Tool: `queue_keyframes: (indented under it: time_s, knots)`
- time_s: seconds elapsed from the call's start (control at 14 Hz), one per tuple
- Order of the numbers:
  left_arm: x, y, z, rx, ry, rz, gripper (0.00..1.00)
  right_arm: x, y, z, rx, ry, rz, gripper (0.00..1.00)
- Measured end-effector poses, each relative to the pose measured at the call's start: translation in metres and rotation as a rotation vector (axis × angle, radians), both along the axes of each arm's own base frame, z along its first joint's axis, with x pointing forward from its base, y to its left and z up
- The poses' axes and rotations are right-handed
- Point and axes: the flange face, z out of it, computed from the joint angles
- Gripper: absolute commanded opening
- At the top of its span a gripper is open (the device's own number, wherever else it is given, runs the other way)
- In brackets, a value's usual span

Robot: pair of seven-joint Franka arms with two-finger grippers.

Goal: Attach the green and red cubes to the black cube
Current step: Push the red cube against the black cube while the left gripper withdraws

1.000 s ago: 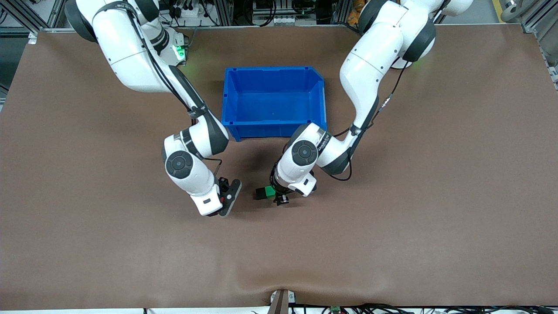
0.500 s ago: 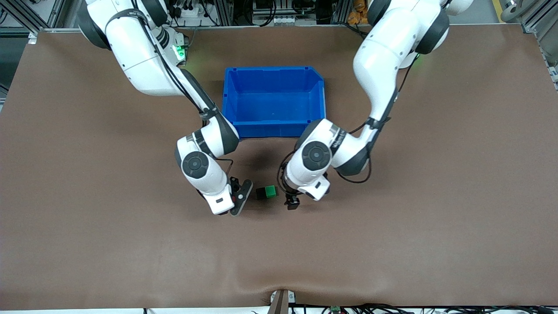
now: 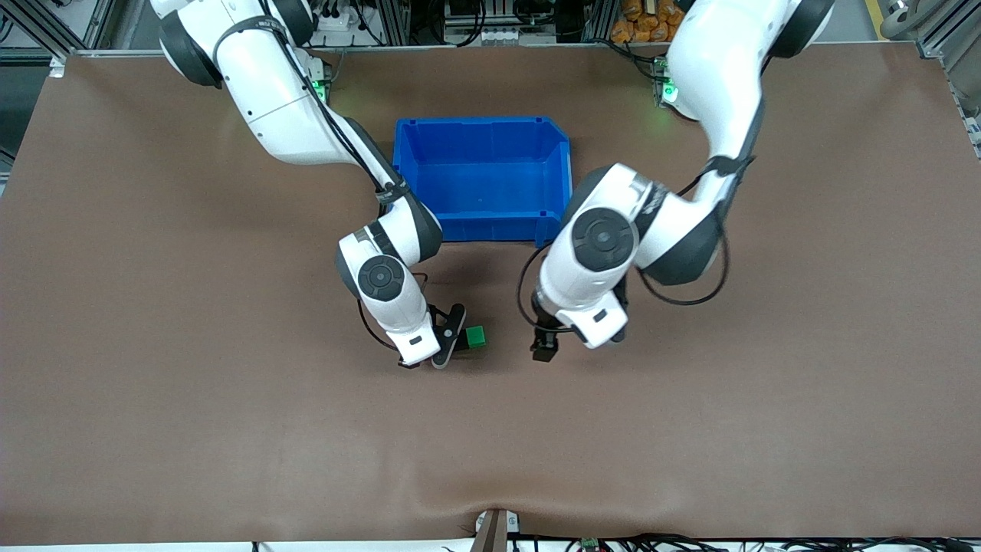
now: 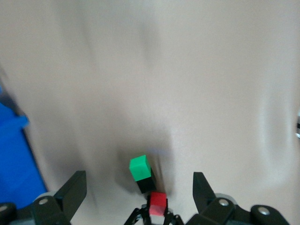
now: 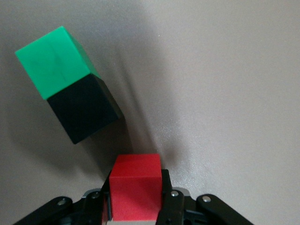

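The green cube (image 3: 476,336) sits on the table, joined to the black cube (image 5: 84,110), which my right gripper mostly hides in the front view. My right gripper (image 3: 448,345) is shut on the red cube (image 5: 136,192) and holds it low, close beside the black cube's free side with a small gap. The left wrist view shows green cube (image 4: 139,167), black cube (image 4: 146,184) and red cube (image 4: 158,203) in a row. My left gripper (image 3: 546,349) is open and empty, raised over the table toward the left arm's end from the cubes; its fingers (image 4: 70,194) stand wide apart.
A big blue bin (image 3: 481,121) stands farther from the front camera than the cubes, between the two arms. Its corner shows in the left wrist view (image 4: 11,164). Brown mat covers the table around the cubes.
My left gripper has let go of the green and black pair and drawn back toward the left arm's end, rising. My right gripper has brought the red cube up beside the black cube.
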Motion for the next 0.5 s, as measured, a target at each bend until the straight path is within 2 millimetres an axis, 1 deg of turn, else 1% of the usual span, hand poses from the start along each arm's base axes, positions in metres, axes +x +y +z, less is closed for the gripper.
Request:
queue_keyframes:
  time_s: [0.21,0.5]
  knots:
    - [0.003,0.056,0.06,0.026,0.018,-0.099,1.0,-0.003,0.006,0.0,-0.001,-0.001,0.01,0.0]
    - [0.003,0.136,0.121,0.087,0.026,-0.35,1.0,-0.006,0.013,0.0,-0.001,-0.002,0.008,0.0]
